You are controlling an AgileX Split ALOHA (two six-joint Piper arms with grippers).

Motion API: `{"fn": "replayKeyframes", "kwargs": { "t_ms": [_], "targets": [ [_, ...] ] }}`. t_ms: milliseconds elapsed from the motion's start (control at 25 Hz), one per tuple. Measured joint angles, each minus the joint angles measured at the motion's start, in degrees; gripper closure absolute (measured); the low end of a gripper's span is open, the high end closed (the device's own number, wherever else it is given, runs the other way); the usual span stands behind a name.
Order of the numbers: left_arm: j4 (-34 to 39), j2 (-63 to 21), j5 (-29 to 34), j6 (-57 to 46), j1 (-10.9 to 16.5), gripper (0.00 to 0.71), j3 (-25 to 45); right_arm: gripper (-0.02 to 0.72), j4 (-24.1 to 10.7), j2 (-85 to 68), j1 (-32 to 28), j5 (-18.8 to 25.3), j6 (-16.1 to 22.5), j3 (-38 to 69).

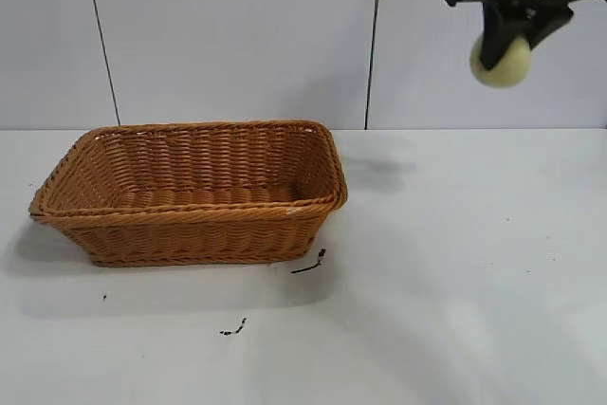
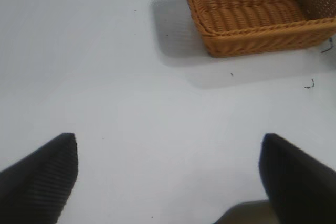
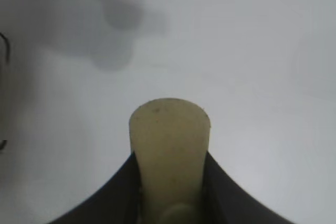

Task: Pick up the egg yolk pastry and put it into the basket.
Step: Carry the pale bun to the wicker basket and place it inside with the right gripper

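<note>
Right gripper (image 1: 501,47): raised high above the desk (image 1: 474,263), up and to the right of the basket (image 1: 190,192); fingers (image 3: 118,192) clamped on the egg yolk pastry (image 1: 503,62).
Egg yolk pastry: held in the air, well apart from the basket, off the desk; pale yellow, squeezed between the dark fingers.
Basket: rests on the desk, nothing inside.
Left gripper (image 2: 168,177): near the basket, over bare desk; fingers spread wide, holding nothing.
Desk: small dark specks just in front of the basket.

White table (image 1: 474,263), small dark scuffs (image 1: 310,263); pale panelled wall (image 1: 237,35) behind, dark vertical seams.
</note>
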Motion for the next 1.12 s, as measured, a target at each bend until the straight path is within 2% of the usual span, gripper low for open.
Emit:
{"fn": "replayKeyframes", "kwargs": {
  "t_ms": [160, 400, 640, 880, 960, 1120],
  "targets": [
    [0.0, 0.0, 0.0, 0.0, 0.0, 0.014, 0.0, 0.550, 0.0, 4.0, 6.8, -0.2, 0.0, -3.6],
    [0.0, 0.0, 0.0, 0.0, 0.0, 0.014, 0.0, 0.550, 0.1, 9.9, 14.5, -5.5, 0.0, -4.5],
    [0.0, 0.0, 0.0, 0.0, 0.0, 0.014, 0.0, 0.550, 0.2, 17.0, 16.6, -11.4, 0.0, -4.5],
    [0.0, 0.0, 0.0, 0.0, 0.0, 0.014, 0.0, 0.534, -0.9, 20.7, 16.6, -13.5, 0.0, -4.5],
    [0.0, 0.0, 0.0, 0.0, 0.0, 0.014, 0.0, 0.459, -1.0, 20.7, 16.6, -13.8, 0.0, -4.5],
    [0.0, 0.0, 0.0, 0.0, 0.0, 0.014, 0.0, 0.124, -1.4, 20.4, 16.6, -13.9, 0.0, -4.7]
  ]
}}
